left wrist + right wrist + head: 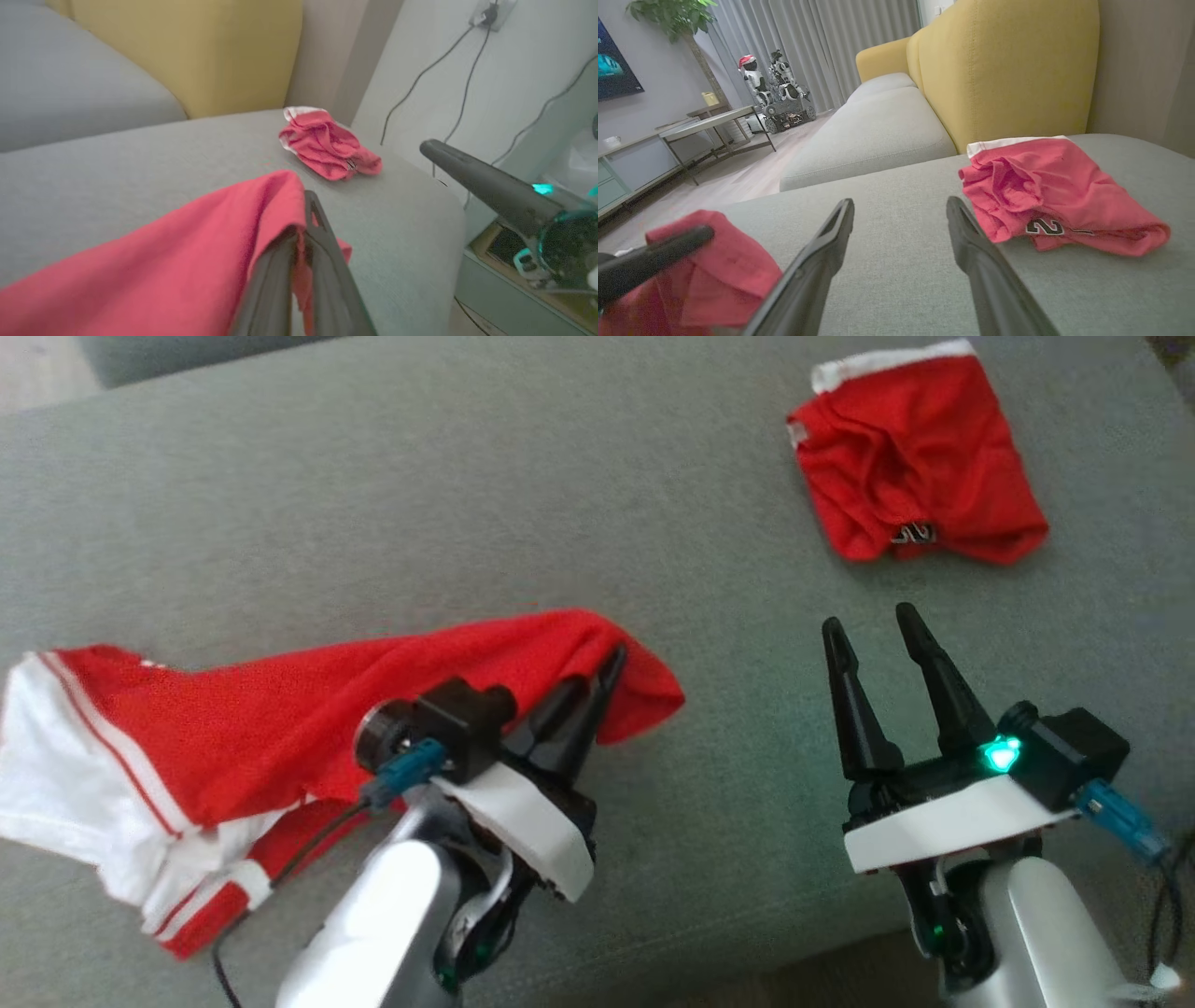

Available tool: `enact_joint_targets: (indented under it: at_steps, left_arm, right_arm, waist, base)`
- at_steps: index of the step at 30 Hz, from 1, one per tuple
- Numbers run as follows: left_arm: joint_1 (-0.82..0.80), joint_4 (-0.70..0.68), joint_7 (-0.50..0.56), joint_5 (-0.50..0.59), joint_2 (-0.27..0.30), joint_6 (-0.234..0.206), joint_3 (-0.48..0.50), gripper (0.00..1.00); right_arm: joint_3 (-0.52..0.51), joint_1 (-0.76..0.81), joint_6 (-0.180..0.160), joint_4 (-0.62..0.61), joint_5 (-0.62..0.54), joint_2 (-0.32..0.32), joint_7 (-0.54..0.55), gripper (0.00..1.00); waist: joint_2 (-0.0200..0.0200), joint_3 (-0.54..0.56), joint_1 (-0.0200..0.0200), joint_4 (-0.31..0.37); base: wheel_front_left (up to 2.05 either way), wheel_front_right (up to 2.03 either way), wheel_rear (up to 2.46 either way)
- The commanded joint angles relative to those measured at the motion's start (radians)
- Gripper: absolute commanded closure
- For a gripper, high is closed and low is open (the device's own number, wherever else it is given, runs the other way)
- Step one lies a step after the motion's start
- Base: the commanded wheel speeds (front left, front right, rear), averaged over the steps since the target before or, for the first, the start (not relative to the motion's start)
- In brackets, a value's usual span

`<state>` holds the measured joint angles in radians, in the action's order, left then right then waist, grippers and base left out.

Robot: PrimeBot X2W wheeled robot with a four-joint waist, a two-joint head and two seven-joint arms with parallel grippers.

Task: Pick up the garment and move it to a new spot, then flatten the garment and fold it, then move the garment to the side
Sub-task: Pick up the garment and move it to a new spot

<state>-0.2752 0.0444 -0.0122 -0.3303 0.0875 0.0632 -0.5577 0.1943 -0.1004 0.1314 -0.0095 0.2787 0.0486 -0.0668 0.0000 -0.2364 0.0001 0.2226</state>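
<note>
Low over the cushion, left end effector clamps garment, right end effector released.

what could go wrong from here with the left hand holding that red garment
1. The left hand is shut on just one edge of the red and white garment; most of it lies on the cushion, so it may slip free or drag bunched.
2. The crumpled red garment lies just beyond the open right hand; a careless move could snag or cover it.
</note>
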Motion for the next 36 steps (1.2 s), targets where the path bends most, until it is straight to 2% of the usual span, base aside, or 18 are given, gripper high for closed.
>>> enact_joint_targets:
  at_steps: [1, 2, 3, 4, 12, 21, 28, 36]
  left_arm:
    - [-0.047, -0.007, 0.008, -0.008, -0.005, 0.012, 0.014, 1.0]
    - [-0.049, 0.011, 0.013, -0.017, -0.006, 0.016, 0.01, 0.91]
    - [-0.051, 0.028, 0.018, -0.024, -0.007, 0.018, 0.008, 0.57]
    - [-0.054, 0.041, 0.019, -0.029, -0.008, 0.02, 0.007, 0.0]
    - [-0.071, 0.068, -0.021, -0.025, -0.004, 0.025, -0.003, 0.0]
    - [-0.023, 0.021, -0.16, -0.015, 0.01, -0.054, 0.07, 0.0]
    - [0.024, 0.001, -0.156, -0.038, 0.045, -0.083, 0.113, 0.0]
    - [0.087, -0.013, -0.104, -0.066, 0.095, -0.094, 0.132, 0.0]
  right_arm:
    - [0.026, -0.049, -0.001, -0.022, 0.01, 0.002, -0.018, 0.0]
    - [0.026, -0.051, -0.001, -0.017, 0.012, 0.002, -0.023, 0.0]
    - [0.026, -0.052, -0.001, -0.012, 0.014, 0.002, -0.026, 0.0]
    - [0.026, -0.054, -0.001, -0.008, 0.015, 0.002, -0.03, 0.0]
    - [0.013, -0.058, -0.001, 0.011, 0.005, 0.002, -0.037, 0.0]
    - [-0.013, -0.044, -0.001, 0.004, -0.023, 0.002, -0.012, 0.0]
    - [-0.035, -0.024, -0.001, -0.018, -0.04, 0.002, 0.015, 0.0]
    - [-0.046, -0.002, -0.001, -0.032, -0.044, 0.002, 0.032, 0.0]
  waist:
    - [0.0, -0.039, -0.0001, 0.039]
    - [0.0, -0.042, -0.0001, 0.042]
    - [0.0, -0.045, -0.0001, 0.044]
    - [0.0, -0.047, -0.0001, 0.046]
    - [0.0, -0.025, -0.0001, 0.011]
    - [0.0, 0.036, -0.0001, -0.103]
    - [0.0, 0.065, -0.0001, -0.178]
    - [0.0, 0.087, -0.0001, -0.214]
  base:
    - [0.0, 0.0, 0.0]
    - [0.0, 0.0, 0.0]
    - [0.0, 0.0, 0.0]
    - [0.0, 0.0, 0.0]
    - [0.0, 0.0, 0.0]
    - [0.0, 0.0, 0.0]
    - [0.0, 0.0, 0.0]
    - [0.0, 0.0, 0.0]
